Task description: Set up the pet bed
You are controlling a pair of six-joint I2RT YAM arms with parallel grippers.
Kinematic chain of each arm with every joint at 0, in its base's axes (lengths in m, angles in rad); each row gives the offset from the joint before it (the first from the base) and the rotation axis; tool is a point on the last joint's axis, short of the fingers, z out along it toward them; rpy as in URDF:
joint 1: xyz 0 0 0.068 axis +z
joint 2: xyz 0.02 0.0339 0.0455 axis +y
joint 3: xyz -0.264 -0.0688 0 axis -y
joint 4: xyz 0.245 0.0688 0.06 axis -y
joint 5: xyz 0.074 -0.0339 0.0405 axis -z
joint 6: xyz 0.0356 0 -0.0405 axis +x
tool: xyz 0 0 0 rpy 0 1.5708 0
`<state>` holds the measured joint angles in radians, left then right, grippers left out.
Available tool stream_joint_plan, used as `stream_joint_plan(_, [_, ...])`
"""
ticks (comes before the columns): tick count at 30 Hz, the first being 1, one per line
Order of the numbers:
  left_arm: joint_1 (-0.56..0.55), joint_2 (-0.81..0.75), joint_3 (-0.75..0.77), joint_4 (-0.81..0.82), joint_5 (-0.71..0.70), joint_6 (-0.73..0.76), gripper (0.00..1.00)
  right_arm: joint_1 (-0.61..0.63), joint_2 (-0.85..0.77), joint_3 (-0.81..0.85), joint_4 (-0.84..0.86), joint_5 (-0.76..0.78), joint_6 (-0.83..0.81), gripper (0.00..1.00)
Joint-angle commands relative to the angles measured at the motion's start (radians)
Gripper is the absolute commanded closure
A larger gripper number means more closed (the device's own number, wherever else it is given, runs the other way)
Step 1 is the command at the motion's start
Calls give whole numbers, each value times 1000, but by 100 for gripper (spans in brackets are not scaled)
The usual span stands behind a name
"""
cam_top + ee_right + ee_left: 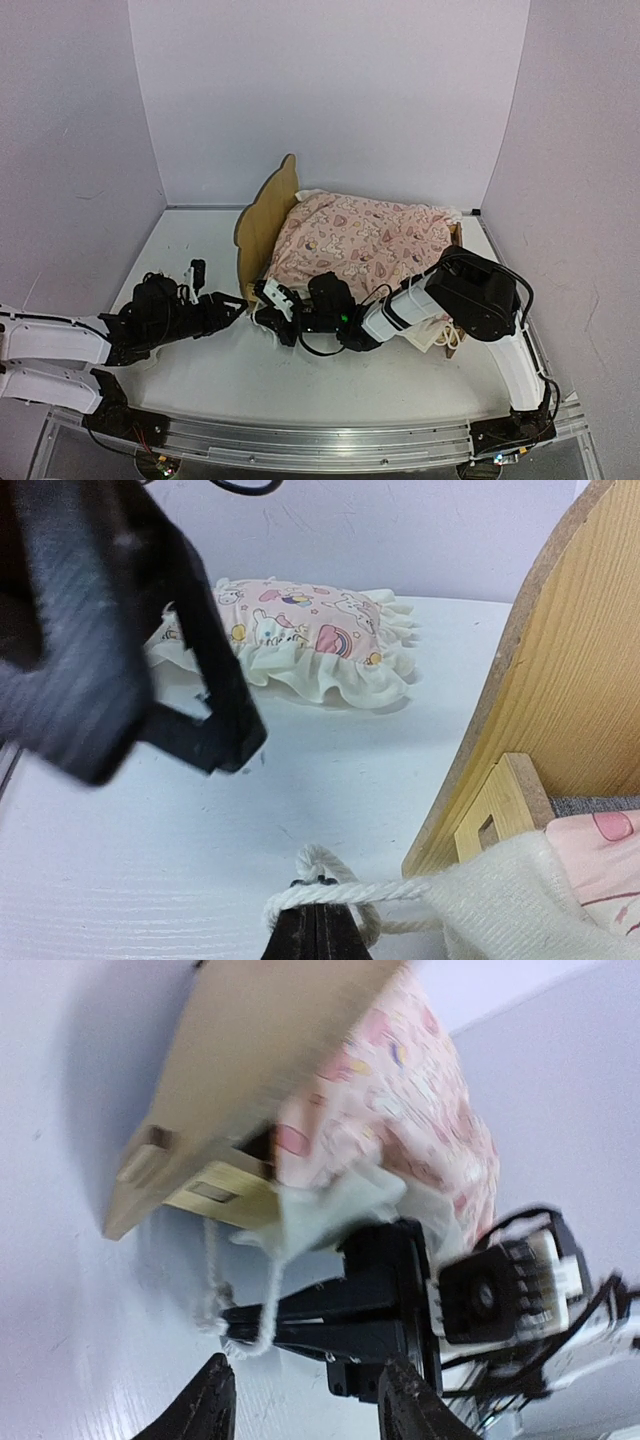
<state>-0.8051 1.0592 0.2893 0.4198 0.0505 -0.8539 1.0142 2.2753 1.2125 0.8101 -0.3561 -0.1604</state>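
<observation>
Top view: pet bed sits mid-surface toward the back wall, headboard at its left end. Pink blanket is draped over it and hides most of the frame. Surface is white. Left arm comes in low from the left. Left pincer is just beside the bed's near corner at the headboard end; can't tell if it touches. Right arm reaches across in front of the bed, with right pincer at that same corner, near the left one.

Left wrist view, blurry: left pincer fingers stand apart with a bare gap and nothing held. Ahead is the back of the headboard, slanted in frame. The blanket's white ruffle spills past the corner. White cord hangs from it down to the right pincer's black fingers.

Right wrist view: right pincer is closed tight, pinching a loop of the white cord low over the surface. The cord runs right into the ruffle. Headboard edge stands upright on the right, slotted into the side rail. A strip of grey mattress pad shows above the pink fabric. Small pink ruffled pillow lies flat on the surface, well apart from the bed. The dark blur upper left is the left pincer.
</observation>
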Motion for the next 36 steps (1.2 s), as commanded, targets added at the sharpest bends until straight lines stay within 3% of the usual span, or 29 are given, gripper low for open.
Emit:
stream_joint_plan(1, [136, 7, 26, -141, 132, -308, 53, -25, -2, 18, 67, -7, -6, 98])
stream_joint_plan(5, [147, 60, 95, -137, 178, -479, 49, -26, 2, 20, 67, -4, -11, 98])
stream_joint_plan(10, [147, 112, 146, -45, 172, -533, 43, -25, 4, 21, 67, -6, -10, 98])
stream_joint_plan(14, [147, 189, 118, 4, 190, -624, 61, -26, -2, 18, 70, -10, -3, 98])
stream_joint_plan(24, [145, 254, 95, 34, 182, -682, 57, -25, 0, 17, 87, -7, 5, 98])
stream_joint_plan(30, [145, 323, 135, 41, 187, -693, 64, -25, 3, 19, 96, -12, 14, 98])
stream_joint_plan(36, [145, 355, 147, 96, 203, -680, 80, -25, 10, 26, 100, -20, 21, 98])
